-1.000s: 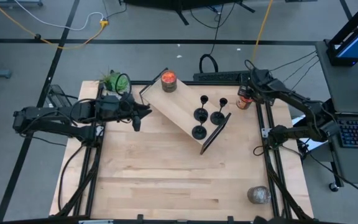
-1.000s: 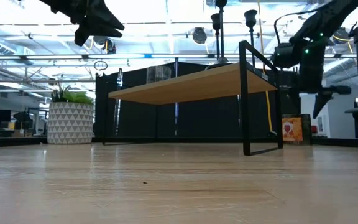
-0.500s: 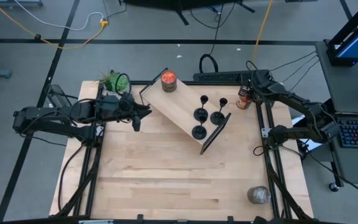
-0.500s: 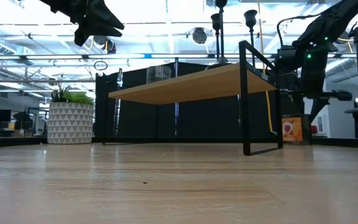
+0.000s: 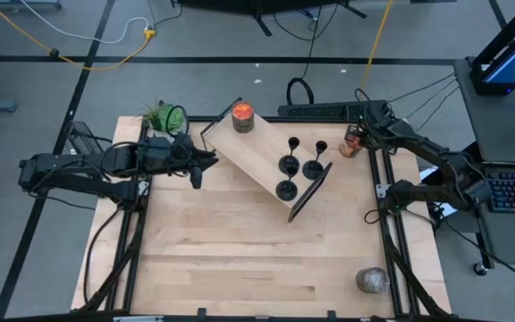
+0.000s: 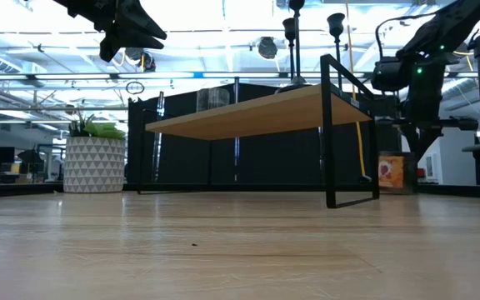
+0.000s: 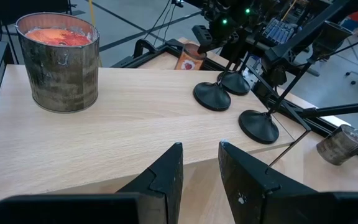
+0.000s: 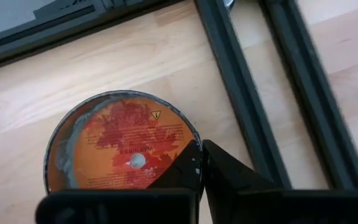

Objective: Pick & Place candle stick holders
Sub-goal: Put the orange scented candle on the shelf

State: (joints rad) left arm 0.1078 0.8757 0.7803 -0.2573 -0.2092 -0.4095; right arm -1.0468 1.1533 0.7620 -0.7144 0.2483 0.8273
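Observation:
Three black candle stick holders [image 5: 289, 165] stand by their disc bases [image 7: 212, 96] on the right end of a small raised wooden shelf [image 5: 257, 152]. My left gripper [image 7: 201, 149] hovers at the shelf's left side [image 5: 197, 172], high above the table [image 6: 132, 33]. It is open by a narrow gap and holds nothing. My right gripper [image 8: 201, 154] is shut at the table's far right corner [image 5: 358, 134]. It points down over the rim of an orange-labelled candle jar [image 8: 120, 143]. My right gripper's shut fingertips [image 8: 194, 163] stand over the jar's rim [image 8: 190, 134] from above. I cannot tell whether they touch it. The jar stands on the table.
A tin with an orange candle [image 5: 242, 114] stands on the shelf's far end. A potted plant [image 5: 164, 116] is at the far left corner and a grey jar [image 5: 372, 280] at the near right. Bare wood lies in front of the shelf [image 5: 240, 250].
My right gripper has shut its fingers above the orange-labelled jar, staying at the far right corner. The jar and the holders have not moved.

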